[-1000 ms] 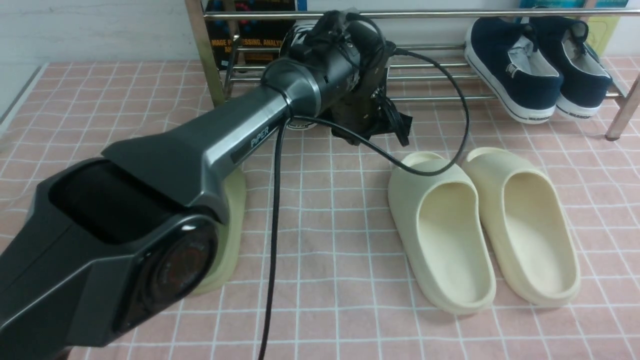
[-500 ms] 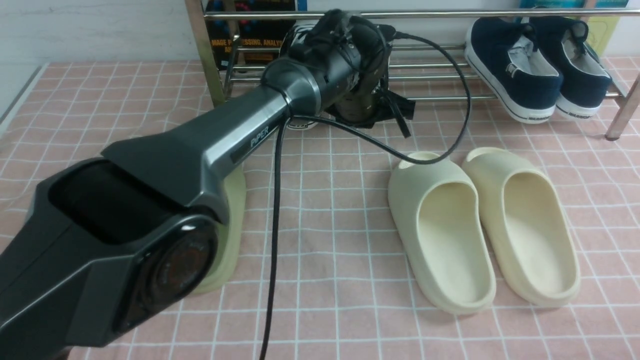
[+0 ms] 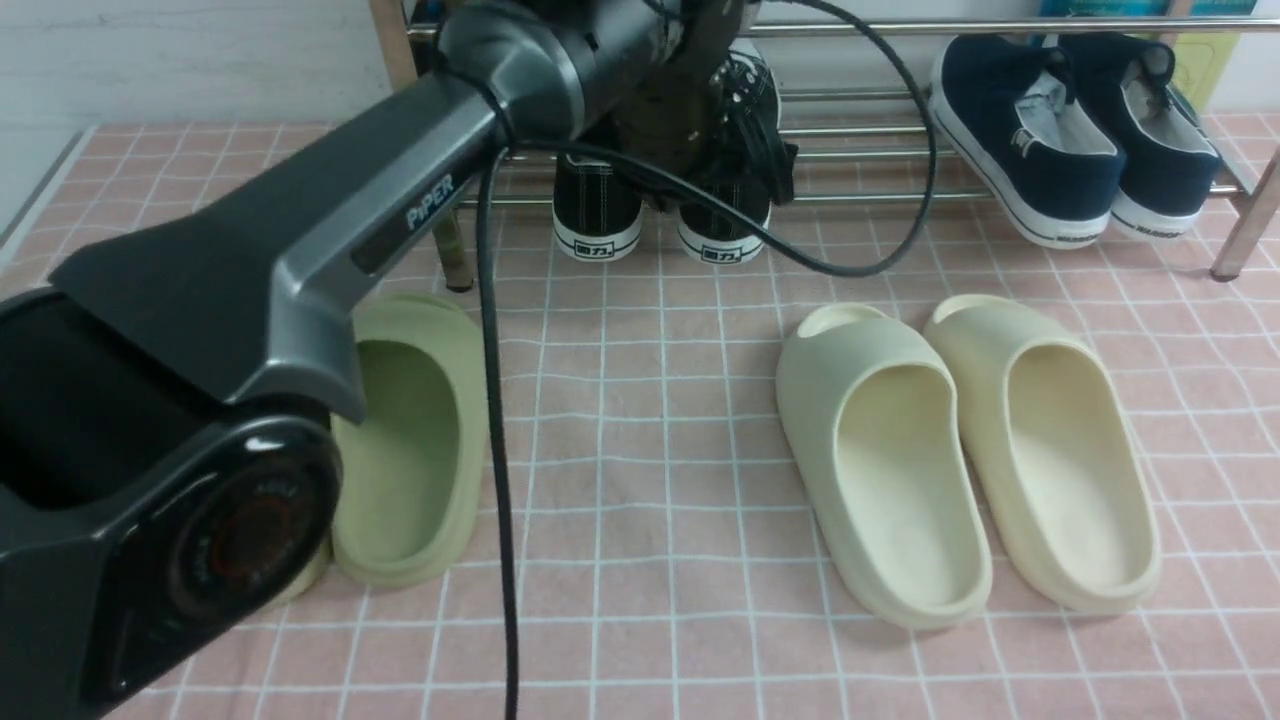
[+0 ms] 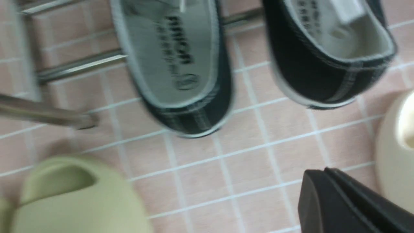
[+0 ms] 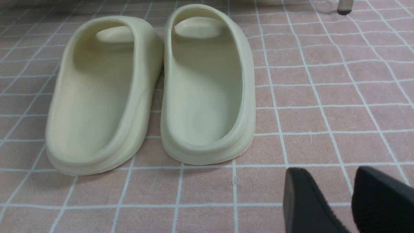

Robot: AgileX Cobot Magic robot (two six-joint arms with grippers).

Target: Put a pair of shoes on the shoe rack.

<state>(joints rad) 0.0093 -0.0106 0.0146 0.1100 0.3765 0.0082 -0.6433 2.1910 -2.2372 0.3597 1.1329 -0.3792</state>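
Observation:
Two black sneakers [image 3: 597, 215] [image 3: 722, 228] lie side by side across the lower rails of the chrome shoe rack [image 3: 860, 155], their heels sticking out past the front rail. The left wrist view looks down on both sneakers [image 4: 181, 64] [image 4: 330, 48] and a rack rail [image 4: 81, 64]. My left gripper [image 4: 323, 171] hangs above the floor just in front of their heels, shut and empty. In the front view my left wrist [image 3: 680, 60] hides the gripper. My right gripper [image 5: 326, 181] stands open over bare floor, beside the cream slippers.
Two cream foam slippers [image 3: 880, 460] [image 3: 1050, 450] sit mid-floor on the pink checked cloth. A green slipper [image 3: 410, 440] lies beside my left arm. Navy slip-on shoes [image 3: 1030, 130] occupy the rack's right end. A black cable [image 3: 495, 450] hangs from the left arm.
My left arm has lifted and swung up off the sneakers. Both heels and the green slipper now show. The right arm is still.

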